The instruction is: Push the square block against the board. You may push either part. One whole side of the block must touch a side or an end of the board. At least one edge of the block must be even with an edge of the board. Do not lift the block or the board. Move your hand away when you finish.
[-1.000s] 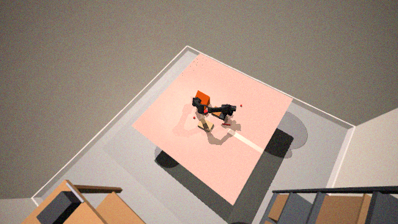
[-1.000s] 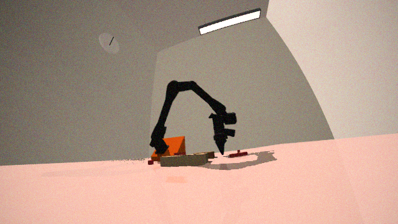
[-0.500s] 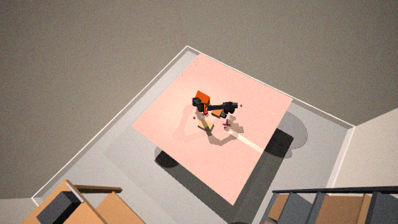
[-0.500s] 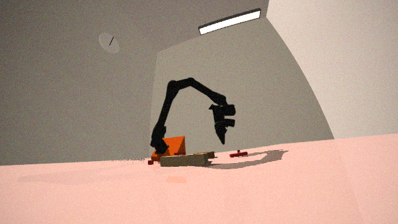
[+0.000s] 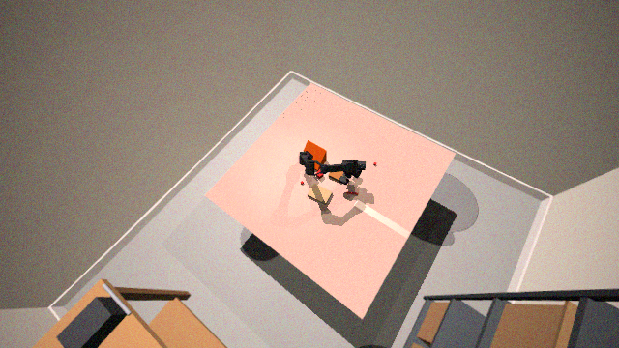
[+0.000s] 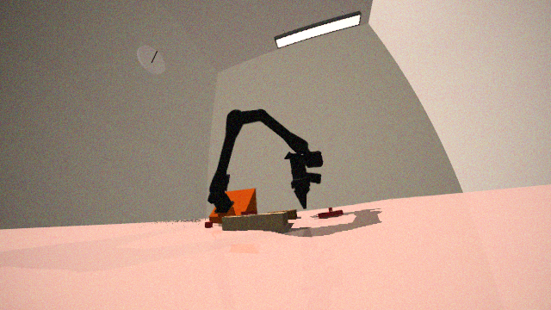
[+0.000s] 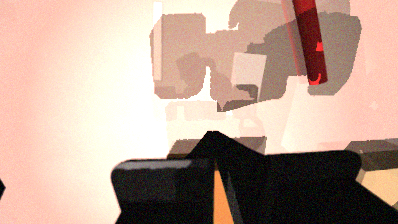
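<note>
Pink tabletop (image 5: 271, 164) (image 6: 387, 267) (image 7: 60, 100). From above, left to right: orange wedge (image 5: 315, 151) (image 6: 246, 200); tan piece (image 5: 319, 194) (image 6: 254, 222) (image 7: 384, 184), at its six o'clock; smaller orange piece (image 5: 336, 176) (image 7: 221, 197), at the tan one's one o'clock, apart. Which is the square block, I cannot tell. The gripper (image 5: 346, 180) (image 6: 305, 207) (image 7: 212, 135) is clenched, empty.

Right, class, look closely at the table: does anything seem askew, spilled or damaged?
Nothing looks spilled or broken. One oddity: the pale tan piece and the orange-brown piece lie apart, though the task wants block and board touching.
</note>
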Controlling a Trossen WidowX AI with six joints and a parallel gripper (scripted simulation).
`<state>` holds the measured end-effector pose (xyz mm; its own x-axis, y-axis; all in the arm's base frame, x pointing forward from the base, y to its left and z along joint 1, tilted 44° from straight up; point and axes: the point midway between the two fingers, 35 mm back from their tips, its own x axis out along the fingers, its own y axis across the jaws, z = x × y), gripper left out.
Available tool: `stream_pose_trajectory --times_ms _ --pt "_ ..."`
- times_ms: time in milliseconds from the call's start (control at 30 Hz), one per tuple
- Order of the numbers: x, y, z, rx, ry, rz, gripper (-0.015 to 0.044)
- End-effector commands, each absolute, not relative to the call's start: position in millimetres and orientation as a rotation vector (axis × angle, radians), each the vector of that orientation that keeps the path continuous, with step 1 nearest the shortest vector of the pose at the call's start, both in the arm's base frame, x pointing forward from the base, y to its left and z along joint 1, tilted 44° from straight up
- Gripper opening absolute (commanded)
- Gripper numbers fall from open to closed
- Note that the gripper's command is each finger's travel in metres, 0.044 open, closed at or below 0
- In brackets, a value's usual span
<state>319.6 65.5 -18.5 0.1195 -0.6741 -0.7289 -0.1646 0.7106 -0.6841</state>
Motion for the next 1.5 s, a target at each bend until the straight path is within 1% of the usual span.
stream_pose_trajectory --times_ms 0,233,1000,1467 --pt "317 47 -34 -0.753 1.454 -0.442 0.0000" --pt "313 47 -33 -0.753 1.454 -0.442 0.0000" --pt "277 40 -32 -0.754 1.456 -0.441 0.0000" --pt "295 44 -33 -0.754 1.455 -0.441 0.0000"
